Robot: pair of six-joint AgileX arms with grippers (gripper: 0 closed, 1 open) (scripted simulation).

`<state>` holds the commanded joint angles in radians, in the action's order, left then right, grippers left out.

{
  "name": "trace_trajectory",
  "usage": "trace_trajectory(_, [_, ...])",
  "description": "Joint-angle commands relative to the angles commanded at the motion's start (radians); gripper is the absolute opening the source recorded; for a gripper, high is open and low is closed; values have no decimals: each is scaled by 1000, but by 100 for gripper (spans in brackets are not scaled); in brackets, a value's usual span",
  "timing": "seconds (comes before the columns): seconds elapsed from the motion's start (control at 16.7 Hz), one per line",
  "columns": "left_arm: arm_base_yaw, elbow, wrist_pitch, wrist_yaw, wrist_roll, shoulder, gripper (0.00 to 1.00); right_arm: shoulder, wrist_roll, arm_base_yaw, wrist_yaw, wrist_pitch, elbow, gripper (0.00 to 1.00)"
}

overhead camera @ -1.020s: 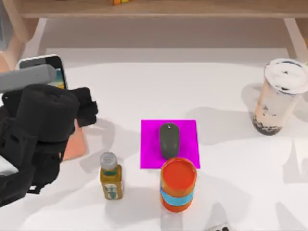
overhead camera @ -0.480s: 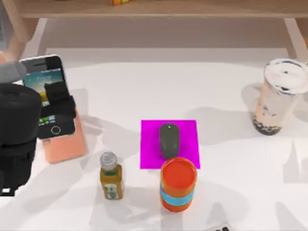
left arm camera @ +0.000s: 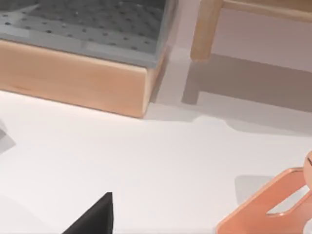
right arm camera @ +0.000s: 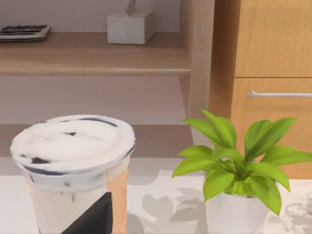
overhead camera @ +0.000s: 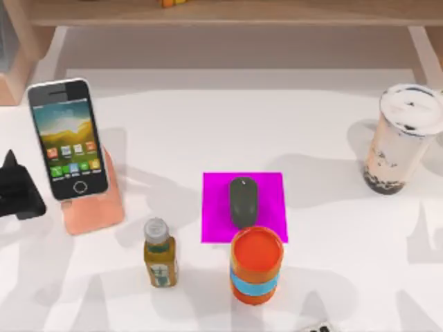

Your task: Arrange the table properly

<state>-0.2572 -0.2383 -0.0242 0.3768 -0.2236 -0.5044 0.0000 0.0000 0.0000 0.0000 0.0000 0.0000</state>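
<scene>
The white table (overhead camera: pixel 180 124) carries several items. A smartphone (overhead camera: pixel 67 138) leans on a salmon stand (overhead camera: pixel 97 207) at the left. A dark mouse (overhead camera: pixel 242 200) lies on a magenta mat (overhead camera: pixel 268 190) in the middle. Just in front of the mat stand an orange can with a blue band (overhead camera: pixel 256 266) and a small amber bottle (overhead camera: pixel 160 254). A bubble tea cup (overhead camera: pixel 401 138) stands at the right, and the right wrist view has that cup (right arm camera: pixel 73 165) close up. My left gripper (overhead camera: pixel 17 190) sits at the table's left edge, beside the stand and apart from it. A dark part of my right gripper (right arm camera: pixel 92 219) is near the cup.
A light wooden shelf board (overhead camera: pixel 228 14) runs along the back. A wooden box with a grey perforated top (left arm camera: pixel 73 73) stands behind the left gripper. A potted plant (right arm camera: pixel 234 165) is next to the cup. A small white object (overhead camera: pixel 315 326) with black marks lies at the front edge.
My left arm has drawn back to the left, off the phone. The phone now leans uncovered on its stand. Nothing else has moved.
</scene>
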Motion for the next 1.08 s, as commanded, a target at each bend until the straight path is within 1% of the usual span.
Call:
trace_trajectory(0.18, [111,108,6,-164,100,240,100,0,0,0,0,0,0,100])
trace_trajectory(0.3, [175,167,12,-260,156,368,100,0,0,0,0,0,0,100])
trace_trajectory(0.48, [243,227,21,-356,212,482,100,0,0,0,0,0,0,100])
trace_trajectory(0.6, [257,238,24,-377,224,504,100,0,0,0,0,0,0,100])
trace_trajectory(0.9, [257,238,24,-377,224,504,100,0,0,0,0,0,0,100])
trace_trajectory(1.08, [257,238,24,-377,224,504,100,62,6,10,2,59,-13,100])
